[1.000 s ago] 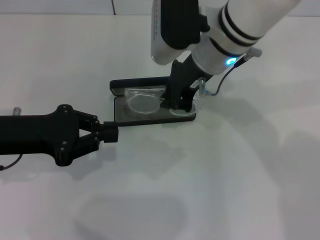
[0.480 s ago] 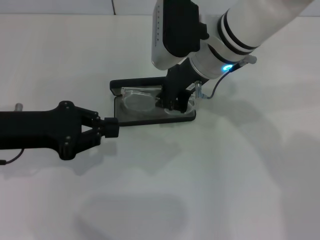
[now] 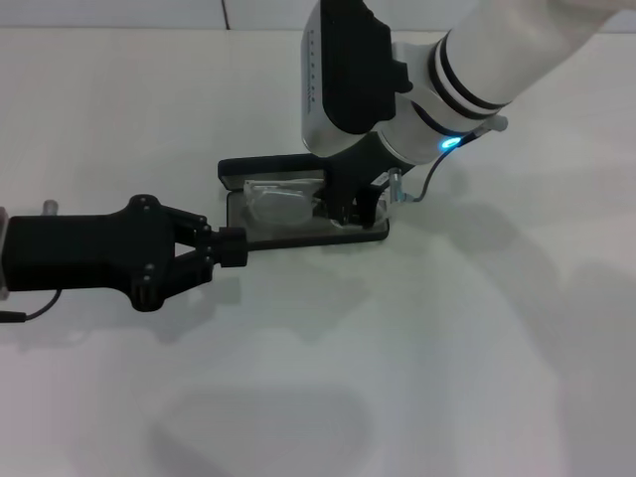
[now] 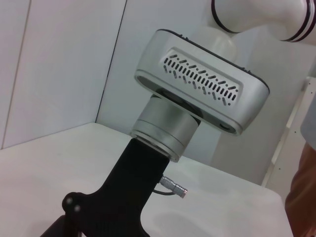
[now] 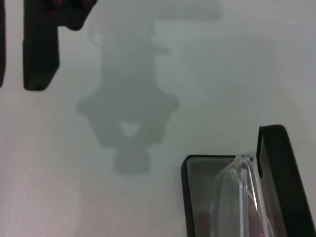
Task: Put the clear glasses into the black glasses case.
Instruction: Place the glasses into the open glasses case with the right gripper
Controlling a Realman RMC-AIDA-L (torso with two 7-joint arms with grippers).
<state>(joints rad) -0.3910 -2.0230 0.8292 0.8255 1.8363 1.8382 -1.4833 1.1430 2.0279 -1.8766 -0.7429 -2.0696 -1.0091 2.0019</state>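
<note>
Glasses are held just above the open case, frame centre. Right gripper over the case, closed on them. Left gripper, jaws clenched, hangs high beside case's left edge. Risk: it nudges the case, shifting it under the glasses.

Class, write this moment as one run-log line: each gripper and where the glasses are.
left gripper: shut, raised beside case's near-left corner | right gripper: over open case | glasses: in right gripper, over case

The right arm's grey vented wrist housing and black mount rise above the white table.
</note>
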